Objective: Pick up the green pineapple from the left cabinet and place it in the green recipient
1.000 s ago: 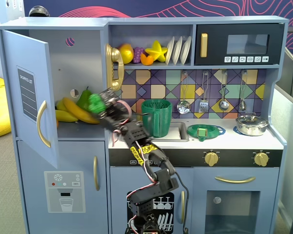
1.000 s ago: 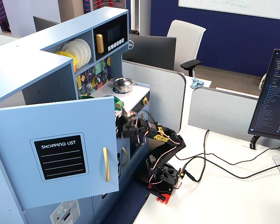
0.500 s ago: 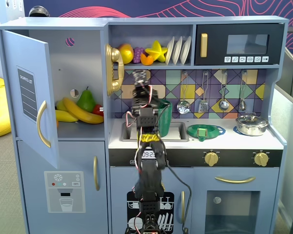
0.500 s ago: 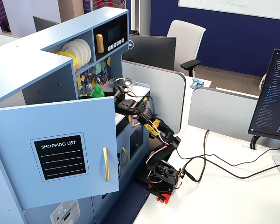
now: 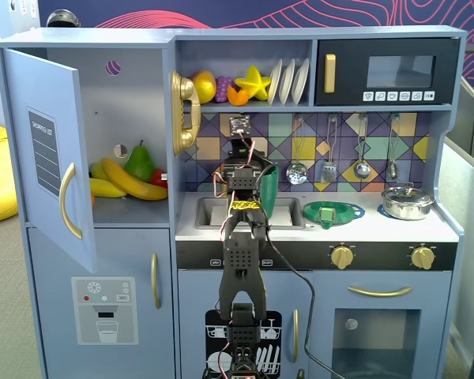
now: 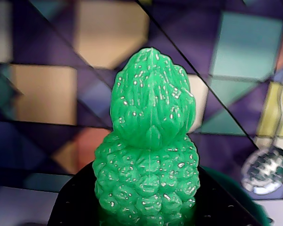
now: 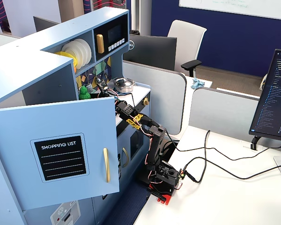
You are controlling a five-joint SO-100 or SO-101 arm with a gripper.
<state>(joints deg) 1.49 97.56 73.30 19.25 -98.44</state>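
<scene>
Green pineapple [image 6: 148,155], bumpy, crown upright, fills the wrist view, pinched at its base by the gripper [image 6: 148,219], whose dark jaws show only along the bottom edge. Behind it: blurred tile backsplash [image 6: 47,94] and one hanging ladle [image 6: 264,170] at lower right.

Front fixed view: arm [image 5: 241,260] rises straight up before the sink [image 5: 284,212], its wrist covering most of the cup [image 5: 269,183]; only the cup's right edge shows. Pineapple not visible here, hidden behind the gripper [image 5: 239,126].

Side fixed view: pineapple [image 7: 84,93] seen above the cabinet door [image 7: 56,150], held high over the counter, clear of the cabinet; the cup is hidden by the door.

Cabinet [image 5: 130,118], door open: bananas [image 5: 130,181], pear [image 5: 140,164] on its shelf.

Surroundings, front view: green lid-like dish and pot [image 5: 407,202] on the counter, right of the sink; toy telephone [image 5: 185,112]; fruit [image 5: 225,87] and plates [image 5: 288,81] on the upper shelf; microwave [image 5: 387,73] at upper right.
</scene>
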